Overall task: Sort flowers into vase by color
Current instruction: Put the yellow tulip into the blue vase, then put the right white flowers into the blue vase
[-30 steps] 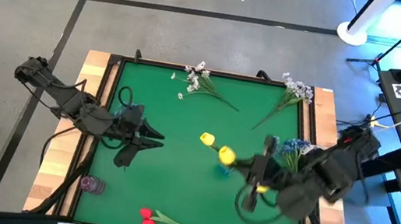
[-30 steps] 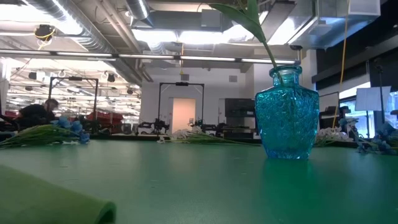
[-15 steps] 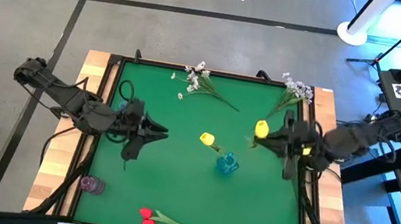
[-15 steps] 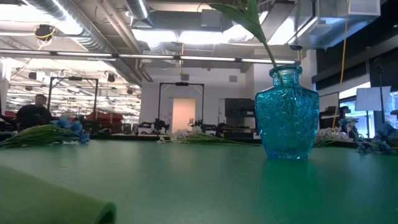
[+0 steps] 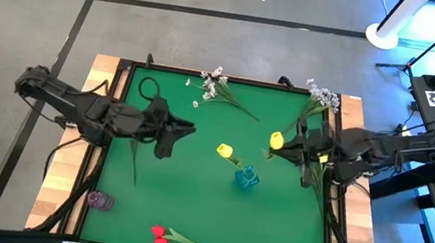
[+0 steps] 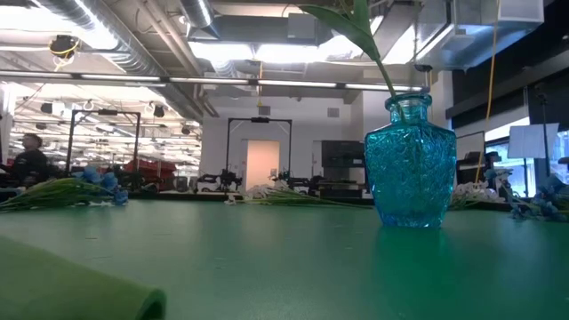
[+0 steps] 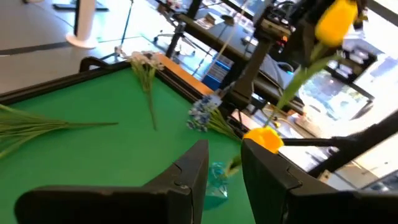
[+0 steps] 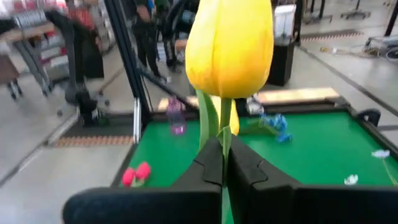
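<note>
My right gripper point(image 5: 292, 146) hovers by the table's right edge, shut on a yellow tulip point(image 5: 277, 139) whose head point(image 8: 230, 43) fills the right wrist view. A second yellow tulip point(image 5: 224, 150) stands with its stem in the blue glass vase point(image 5: 246, 177). My left gripper point(image 5: 189, 127) hangs over the table's left half, its fingers point(image 7: 186, 177) a little apart with nothing between them. Red tulips point(image 5: 159, 235) lie at the near edge. White sprays point(image 5: 214, 85) lie at the far edge. Blue blossoms point(image 7: 202, 115) lie by the right edge. My right gripper pinches the tulip's green stem point(image 8: 221, 127) between its two shut fingers, just below the head. The fingers come about level from the table's right side and lie across the stem. The tulip is lifted clear, head up, with its stem point(image 7: 292, 87) slanting down below the fingers.
A small purple vase point(image 5: 98, 199) stands at the near left corner. A second white spray point(image 5: 319, 97) lies at the far right corner. A raised dark rim point(image 5: 115, 124) runs round the green tabletop. The green between the blue vase and the left edge is bare but for a blue spray near that edge.
My right gripper has carried the yellow tulip away from above the blue vase, toward the table's far and right edges, still shut on the stem. My left gripper has moved toward the table's middle and far side and has turned. The tulip in the vase has stayed put.
</note>
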Action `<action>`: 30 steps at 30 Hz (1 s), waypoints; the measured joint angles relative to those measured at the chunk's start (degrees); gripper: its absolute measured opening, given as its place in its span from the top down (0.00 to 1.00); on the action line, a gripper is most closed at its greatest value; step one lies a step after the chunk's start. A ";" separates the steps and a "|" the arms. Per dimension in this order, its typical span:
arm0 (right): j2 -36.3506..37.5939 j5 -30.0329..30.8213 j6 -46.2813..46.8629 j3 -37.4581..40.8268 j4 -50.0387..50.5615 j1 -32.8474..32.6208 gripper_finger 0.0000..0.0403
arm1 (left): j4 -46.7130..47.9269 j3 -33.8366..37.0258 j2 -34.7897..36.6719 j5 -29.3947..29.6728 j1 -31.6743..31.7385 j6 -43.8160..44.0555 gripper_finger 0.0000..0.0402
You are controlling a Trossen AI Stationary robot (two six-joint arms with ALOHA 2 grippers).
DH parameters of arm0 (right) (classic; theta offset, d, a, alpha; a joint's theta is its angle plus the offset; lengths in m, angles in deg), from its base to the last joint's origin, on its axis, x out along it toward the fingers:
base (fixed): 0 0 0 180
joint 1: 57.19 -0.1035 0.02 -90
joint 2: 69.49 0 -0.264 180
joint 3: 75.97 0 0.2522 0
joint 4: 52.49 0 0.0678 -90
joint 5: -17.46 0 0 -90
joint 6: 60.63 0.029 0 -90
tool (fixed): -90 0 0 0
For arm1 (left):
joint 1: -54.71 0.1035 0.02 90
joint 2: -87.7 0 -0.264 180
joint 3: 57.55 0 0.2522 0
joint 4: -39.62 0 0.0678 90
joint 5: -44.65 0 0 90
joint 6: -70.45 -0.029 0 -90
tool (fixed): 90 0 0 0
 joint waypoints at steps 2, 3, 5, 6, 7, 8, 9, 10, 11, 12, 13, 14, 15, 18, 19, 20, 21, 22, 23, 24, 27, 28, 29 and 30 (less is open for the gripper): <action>-0.72 -0.04 -0.95 0.03 0.00 0.01 0.99 | -0.29 0.00 -1.02 0.01 1.03 0.00 0.77; -0.78 -0.02 -1.25 0.03 -0.08 0.01 0.99 | -0.28 0.00 -1.48 0.01 1.57 0.00 0.77; -0.79 0.56 -1.41 0.01 -0.01 0.01 0.96 | -0.43 0.00 -2.45 -0.17 2.60 0.00 0.77; -0.87 0.78 -1.40 -0.06 0.40 0.01 0.94 | -0.56 0.00 -2.70 -0.68 3.08 0.00 0.77; -0.93 0.94 -1.28 -0.08 1.45 0.01 0.91 | -0.96 0.00 -2.97 -1.27 3.60 0.00 0.77; -1.01 0.91 -0.83 -0.08 2.92 0.04 0.87 | -1.42 0.00 -3.13 -1.78 4.29 0.01 0.77; -1.06 0.87 -0.03 -0.15 4.60 0.19 0.83 | -1.54 0.00 -3.14 -2.19 5.03 0.02 0.77; -1.07 0.56 0.55 -0.46 6.62 0.68 0.78 | -1.49 0.00 -3.14 -2.27 5.86 0.00 0.77; -1.07 -0.41 1.47 -0.96 8.42 1.34 0.73 | -1.51 0.00 -3.14 -2.27 6.74 0.00 0.77; -1.02 -1.85 1.77 -1.53 10.18 1.99 0.67 | -1.46 0.00 -3.12 -2.27 7.75 -0.10 0.77; -0.98 -3.66 2.03 -2.16 12.49 2.71 0.61 | -1.25 0.00 -3.01 -2.71 8.86 -0.39 0.77; -0.98 -5.24 2.10 -2.98 15.39 3.50 0.56 | -1.02 0.00 -2.91 -3.90 10.20 -0.93 0.77; -1.04 -6.31 2.12 -3.91 18.36 4.32 0.50 | -0.97 0.00 -2.87 -5.30 11.74 -1.36 0.77; -1.03 -8.25 2.69 -7.61 26.34 6.29 0.36 | 0.22 0.00 -2.84 -8.61 16.44 -2.33 0.77; -1.01 -9.15 3.21 -9.13 29.26 6.87 0.32 | 1.21 0.00 -2.84 -9.38 17.93 -2.72 0.77; -1.01 -9.97 3.68 -10.81 32.69 7.47 0.28 | 2.13 0.00 -2.84 -10.10 19.35 -3.00 0.77; -1.03 -10.10 4.59 -12.65 36.60 8.05 0.25 | 3.00 0.00 -2.73 -10.83 20.67 -3.29 0.77; -1.01 -9.47 6.25 -14.41 40.46 8.66 0.23 | 4.35 0.00 -2.32 -11.49 21.91 -3.75 0.77; -0.90 -7.32 9.29 -15.97 44.26 9.28 0.21 | 5.64 0.00 -1.93 -11.81 23.10 -4.59 0.77; -0.75 -4.08 13.35 -17.08 48.28 10.06 0.21 | 6.14 0.00 -1.48 -11.84 24.27 -5.68 0.77; -0.68 6.00 26.30 -17.05 57.87 13.63 0.21 | 8.31 0.00 -0.28 -11.86 27.86 -9.76 0.77; -0.73 8.90 31.15 -16.22 58.93 15.29 0.23 | 8.28 -0.02 -0.15 -11.88 29.13 -11.05 0.77; -1.03 10.57 36.27 -14.77 59.01 17.24 0.24 | 8.11 0.00 -0.10 -11.87 30.42 -12.20 0.77; -1.76 10.86 41.01 -13.10 58.43 19.44 0.26 | 8.07 0.00 -0.08 -11.86 31.62 -13.02 0.77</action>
